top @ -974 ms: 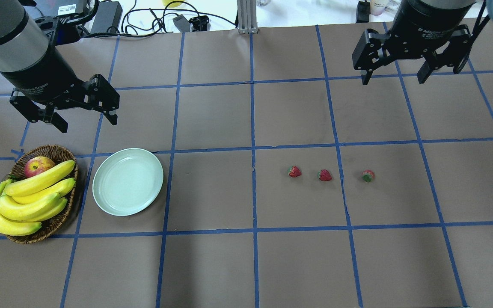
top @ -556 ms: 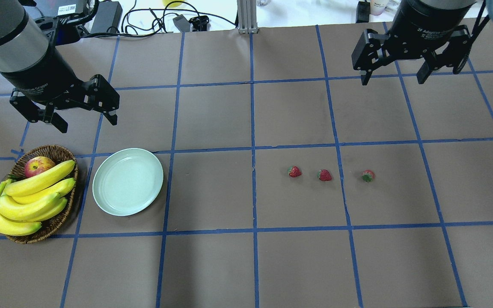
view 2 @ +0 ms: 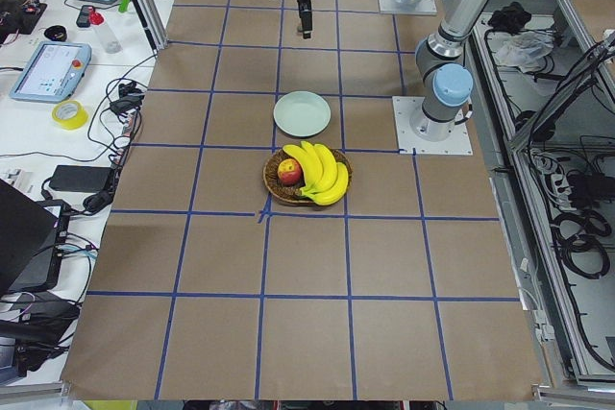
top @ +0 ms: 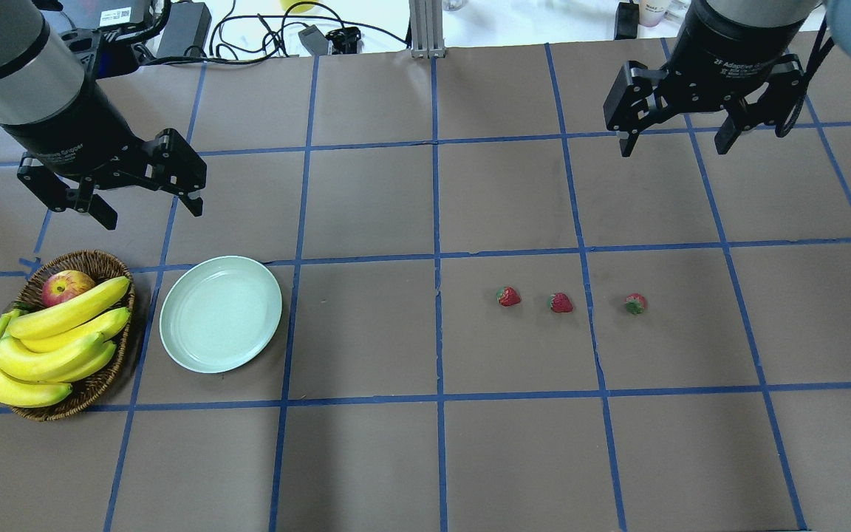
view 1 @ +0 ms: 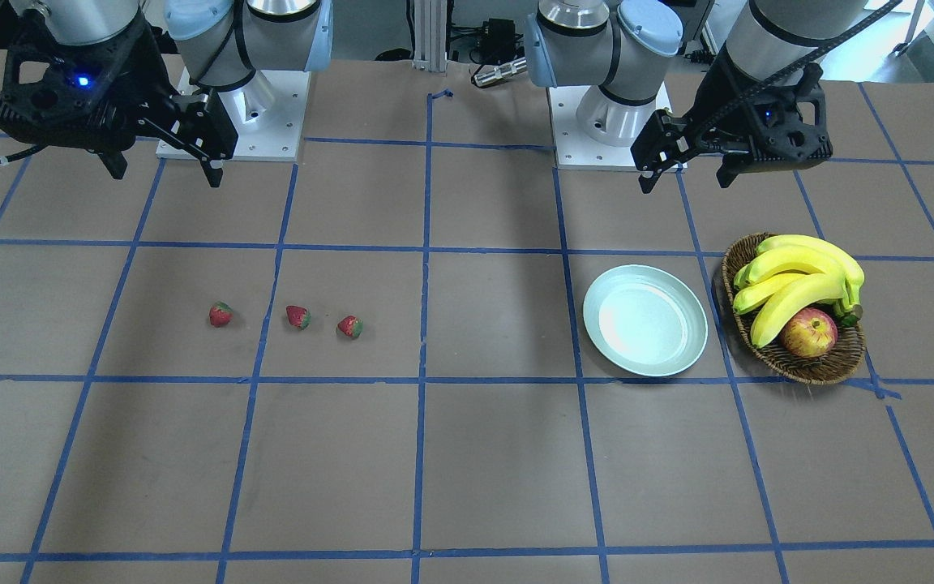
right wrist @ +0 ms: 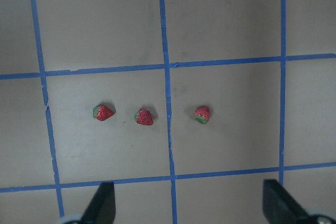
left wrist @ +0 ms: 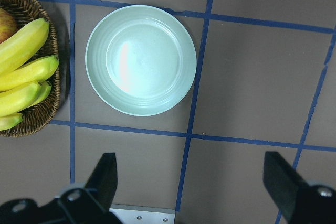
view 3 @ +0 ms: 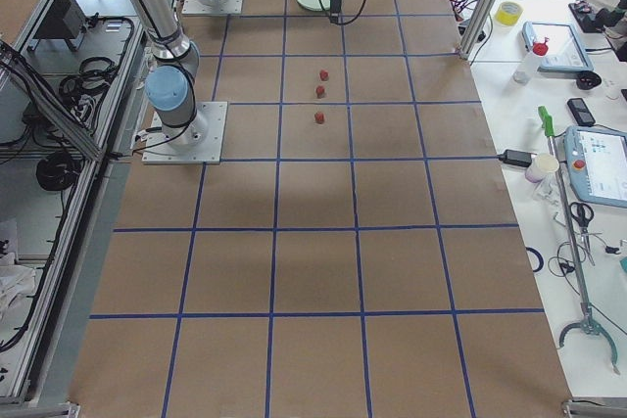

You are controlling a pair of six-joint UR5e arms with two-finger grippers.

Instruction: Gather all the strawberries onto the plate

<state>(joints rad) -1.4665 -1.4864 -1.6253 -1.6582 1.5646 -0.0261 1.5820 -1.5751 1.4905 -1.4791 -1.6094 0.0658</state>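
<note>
Left pincer [top: 152, 214], right pincer [top: 673, 149]: both agape, empty.
Right hung nearer small red strawberries [top: 561, 302], prob. their picker; round mint plate [top: 220, 314] lay nr left edge.

White lettering reading "2F Adaptive" marks the black body of the right claw [top: 673, 148]; "Adaptive Gripper" shows on the left claw [top: 152, 216]. Nothing else is legible.

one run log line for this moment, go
strawberries: three on table, none in plate | left gripper: open, empty, hovers near plate | right gripper: open, empty, hovers near strawberries
</note>
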